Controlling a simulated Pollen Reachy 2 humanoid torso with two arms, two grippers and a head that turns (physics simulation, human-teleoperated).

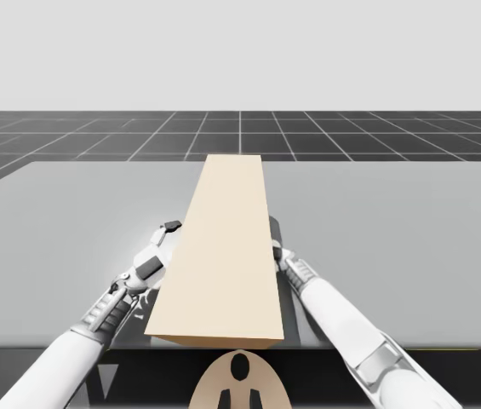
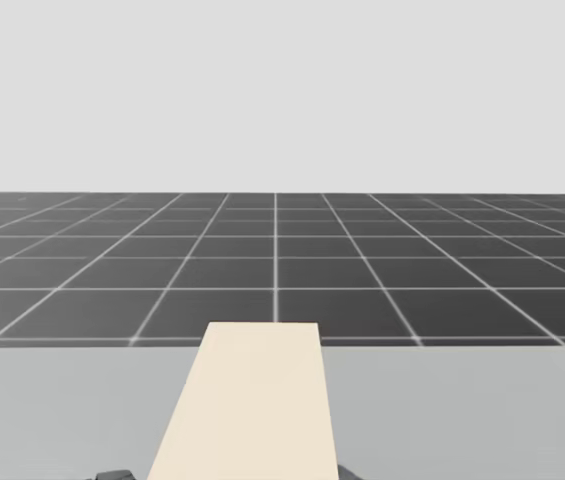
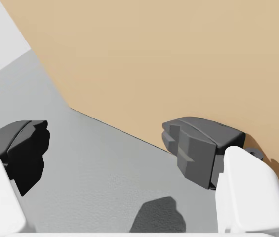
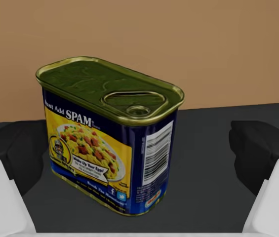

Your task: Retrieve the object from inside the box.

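A long tan box (image 1: 223, 256) lies lengthwise down the middle of the grey table (image 1: 70, 221); the head view shows its far end (image 2: 252, 410). Inside it, in the right wrist view, a blue rectangular can (image 4: 99, 143) with a gold lid stands upright between the fingers of my right gripper (image 4: 139, 148). That gripper is open and its dark pads stand clear of the can. My right arm (image 1: 334, 311) reaches in at the box's right side. My left gripper (image 1: 165, 234) is open beside the box's left wall (image 3: 179, 64), one finger (image 3: 198, 148) close against it.
Bare grey table top (image 1: 393, 221) stretches to both sides of the box. Beyond the table's far edge lies a dark gridded floor (image 2: 282, 260). The box's wall closes off the space behind the can (image 4: 179, 44).
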